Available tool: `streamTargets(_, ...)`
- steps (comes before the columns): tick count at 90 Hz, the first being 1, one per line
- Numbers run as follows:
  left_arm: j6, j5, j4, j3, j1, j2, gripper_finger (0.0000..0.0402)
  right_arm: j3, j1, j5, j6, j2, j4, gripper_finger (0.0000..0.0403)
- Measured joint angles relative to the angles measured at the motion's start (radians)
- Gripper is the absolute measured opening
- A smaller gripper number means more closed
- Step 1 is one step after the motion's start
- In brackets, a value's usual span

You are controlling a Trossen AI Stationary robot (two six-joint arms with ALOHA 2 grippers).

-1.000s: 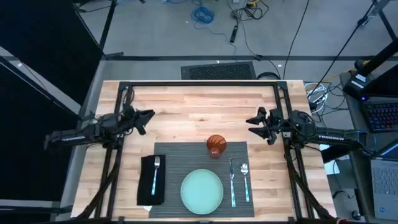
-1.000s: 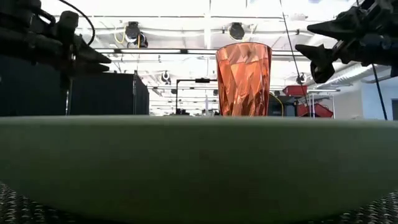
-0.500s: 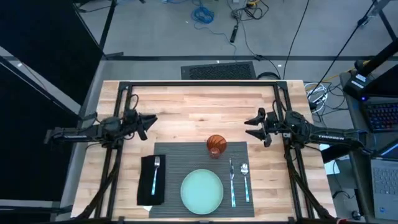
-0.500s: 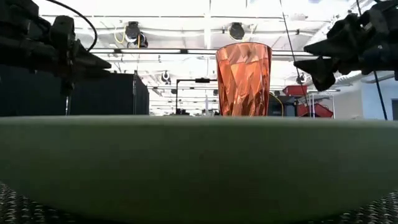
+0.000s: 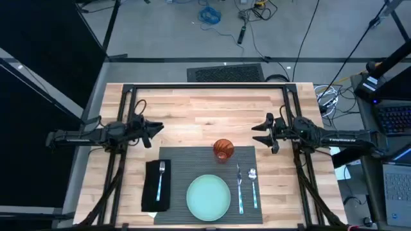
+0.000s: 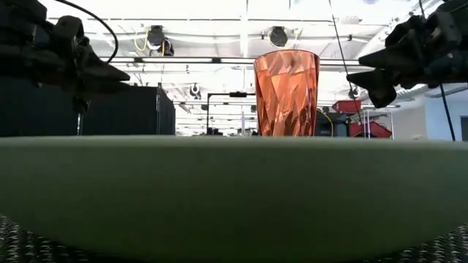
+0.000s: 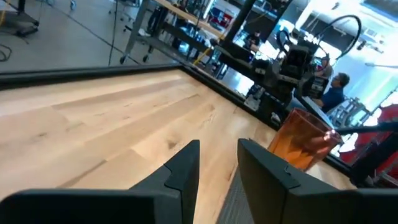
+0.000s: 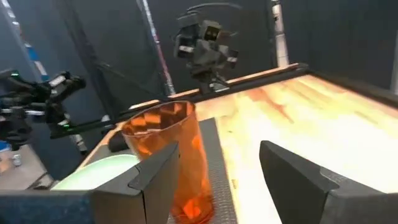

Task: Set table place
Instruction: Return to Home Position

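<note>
The ribbed dark grey placemat (image 5: pixel 186 160) is lying flat on the table (image 5: pixel 205 109), below and between the fingers of the left gripper (image 5: pixel 157 126) (narrowly parted) and the right gripper (image 5: pixel 257 131) (gaping wide), both empty and hovering, and it is looking light and floppy, best pinched at a bare edge.

Robotics lab or workshop: loose cables (image 5: pixel 207 13) on bare grey floor (image 5: pixel 160 35), laptop (image 5: pixel 398 183) beside the rig, cluttered workbenches (image 7: pixel 202 25), hanging ceiling lamps (image 6: pixel 278 35).
</note>
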Motion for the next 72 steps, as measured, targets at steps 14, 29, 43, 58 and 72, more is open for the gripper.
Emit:
streamTargets(14, -0.019, 0.021, -0.003, 0.000, 0.000, 0.023, 0.0093, 0.000, 0.072, 0.034, 0.004, 0.000, 0.000, 0.0208)
streamTargets(29, -0.039, 0.031, -0.003, 0.000, 0.000, 0.027, 0.0093, -0.001, 0.104, 0.097, -0.003, -0.025, 0.044, 0.0208)
streamTargets(43, -0.062, 0.040, -0.005, 0.000, 0.000, 0.027, 0.0093, -0.001, 0.104, 0.096, -0.024, -0.117, 0.052, 0.0208)
streamTargets(58, -0.084, 0.049, -0.006, -0.001, 0.000, 0.027, 0.0093, -0.001, 0.104, 0.095, -0.021, -0.251, -0.018, 0.0208)
streamTargets(72, -0.087, 0.049, -0.007, -0.001, 0.000, 0.027, 0.0093, -0.001, 0.104, 0.097, -0.022, -0.378, -0.171, 0.0208)
